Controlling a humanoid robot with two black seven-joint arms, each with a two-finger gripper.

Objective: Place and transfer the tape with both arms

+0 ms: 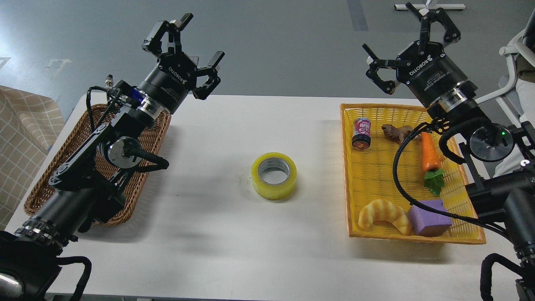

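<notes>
Table (209, 234): white work surface, carrying everything below.
Left arm (87, 175): black, jointed, raised over the brown wicker basket (42, 188) at the table's left side.
Right arm (493, 167): black, raised over the far right corner of the yellow basket (401, 239); its cable hangs across that basket.
Yellow basket contents: purple block (428, 217), croissant (382, 214), carrot (430, 161), can (362, 133), small brown figure (395, 131).
Left gripper (184, 50): fingers spread wide, holding nothing, well apart from the tape.
Right gripper (411, 50): fingers likewise splayed and empty, high above the table's far edge.
Tape (274, 175): yellow roll lying flat, core upward, alone at the table's centre between the two baskets (untouched by either arm).
Risk, grasp: a finger landing on the rim instead of straddling the wall would likely push the roll sliding over the smooth table.
Risk, handover: if the giving gripper covers most of the roll, the receiving one probably finds little to seize, and the tape could drop.
Risk, cable: the hanging loop may snag basket items as the right arm swings inward.
</notes>
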